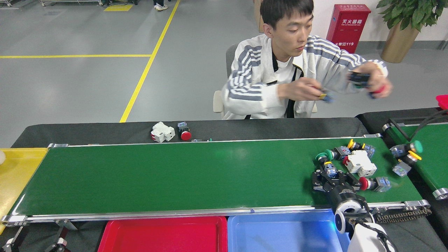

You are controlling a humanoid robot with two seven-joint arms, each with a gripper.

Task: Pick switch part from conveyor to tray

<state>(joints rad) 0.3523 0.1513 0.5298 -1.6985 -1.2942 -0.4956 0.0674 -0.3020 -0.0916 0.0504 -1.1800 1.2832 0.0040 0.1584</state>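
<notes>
The conveyor (175,175) is the long dark-green belt crossing the head view. Near its right end lies a cluster of switch parts: a green-headed one (330,169), a second green-headed one (332,154), a yellow-headed one (353,144), a white breaker (360,163) and a red-headed one (372,183). My right gripper (334,177) reaches over the near rail, open, its fingers straddling the green-headed switch part with the blue body. A red tray (164,234) and a blue tray (283,232) sit below the near rail. My left gripper is out of view.
A person sits behind the belt with switch parts in both raised hands (367,82). A white breaker (162,132) and a red button (184,133) lie on the black cloth. A yellow tray (17,168) stands left; a smaller belt (432,168) with parts stands right.
</notes>
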